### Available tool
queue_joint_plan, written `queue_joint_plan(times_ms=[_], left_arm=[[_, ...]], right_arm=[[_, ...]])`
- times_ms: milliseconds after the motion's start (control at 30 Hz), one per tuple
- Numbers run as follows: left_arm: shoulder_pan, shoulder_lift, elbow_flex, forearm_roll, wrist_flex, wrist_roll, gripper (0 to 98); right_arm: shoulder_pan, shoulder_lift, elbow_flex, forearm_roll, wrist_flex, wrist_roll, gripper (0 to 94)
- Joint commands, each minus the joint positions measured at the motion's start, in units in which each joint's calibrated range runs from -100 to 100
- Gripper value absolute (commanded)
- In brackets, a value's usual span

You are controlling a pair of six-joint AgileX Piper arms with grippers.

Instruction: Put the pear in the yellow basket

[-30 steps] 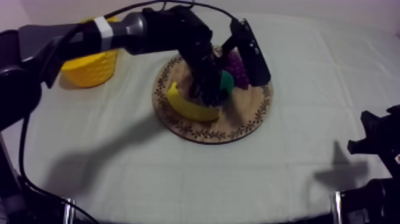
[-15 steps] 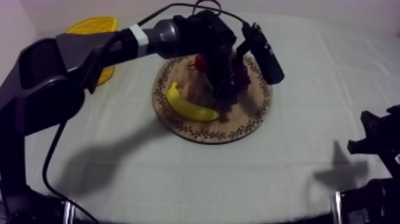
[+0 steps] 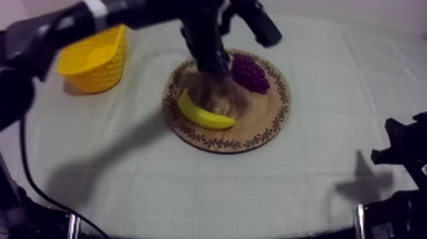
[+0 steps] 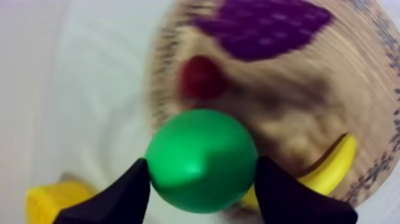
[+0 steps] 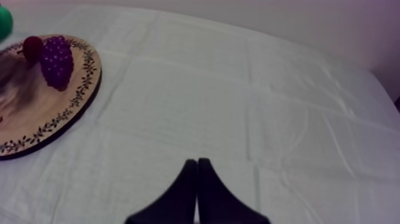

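Observation:
The green pear (image 4: pixel 201 159) is held between the black fingers of my left gripper (image 4: pixel 201 170), lifted above the round wooden board (image 4: pixel 333 89). From above, my left gripper (image 3: pixel 210 62) hangs over the board's (image 3: pixel 254 130) far left part, beside the purple grapes (image 3: pixel 249 72). The yellow basket (image 3: pixel 92 60) stands at the far left of the table. A small red fruit (image 4: pixel 201 77) and the banana (image 3: pixel 203 116) lie on the board. My right gripper (image 5: pixel 196 179) is shut on nothing, low at the right side (image 3: pixel 406 152). In the right wrist view the pear (image 5: pixel 3 21) shows above the board's (image 5: pixel 53 119) far edge.
The grey-white cloth stretches bare between board and right arm. My left arm reaches in from the upper left, passing above the basket. Its shadow lies on the cloth in front of the basket.
My left gripper has risen off the board with the pear in it and drawn back toward the far left. The grapes and basket have come into plain view. The right arm has not moved.

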Motion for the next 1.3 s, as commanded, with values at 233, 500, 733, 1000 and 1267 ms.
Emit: queue_joint_plan(times_ms=[233, 500, 733, 1000, 1267], left_arm=[[-10.9, -20.0, 4.1, -3.96, 2.2, -2.4, 54.9], [-21.0, -21.9, 10.9, -4.48, -3.3, -4.0, 55.2], [-25.4, -17.1, 16.3, -4.01, -8.1, -2.9, 55.3], [-27.4, -10.8, 23.1, -1.59, -16.2, -2.1, 55.9], [-27.6, -6.8, 25.2, 0.8, -22.0, -2.4, 60.5]], right_arm=[[0.0, 0.0, 0.0, 0.0, 0.0, 0.0, 0.3], [0.0, 0.0, 0.0, 0.0, 0.0, 0.0, 0.3], [0.0, 0.0, 0.0, 0.0, 0.0, 0.0, 0.3], [0.0, 0.0, 0.0, 0.0, 0.0, 0.0, 0.3], [0.0, 0.0, 0.0, 0.0, 0.0, 0.0, 0.3]])
